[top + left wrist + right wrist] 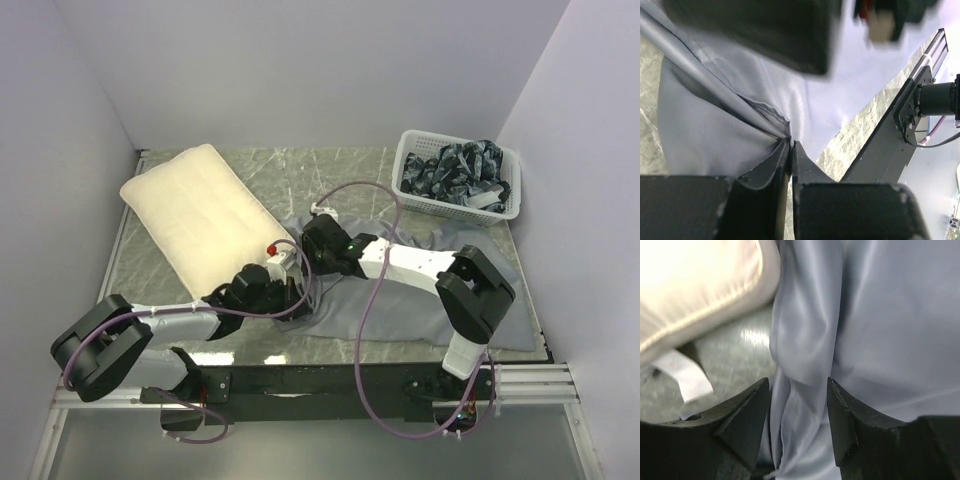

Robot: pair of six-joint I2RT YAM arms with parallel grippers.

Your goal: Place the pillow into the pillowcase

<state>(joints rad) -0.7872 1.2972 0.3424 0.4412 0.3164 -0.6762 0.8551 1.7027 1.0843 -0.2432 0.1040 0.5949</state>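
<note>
One pillow (200, 215), one pillowcase (400, 320) and one white basket (440, 203) of dark patterned cloths, too tangled to count, lay on the single counter (330, 170). There were two arms, left arm (170, 322) and right arm (420, 265), and two grippers, left gripper (791, 142) and right gripper (798, 382).

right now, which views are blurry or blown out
Top external: sharp, but small blown-out glare patches on the table's front edge. Left wrist: pillowcase crisp near the fingers, but the dark arm across the top is smeared out of focus. Right wrist: pillow overexposed and soft, a glare spot on the table, the tag blurred.
</note>
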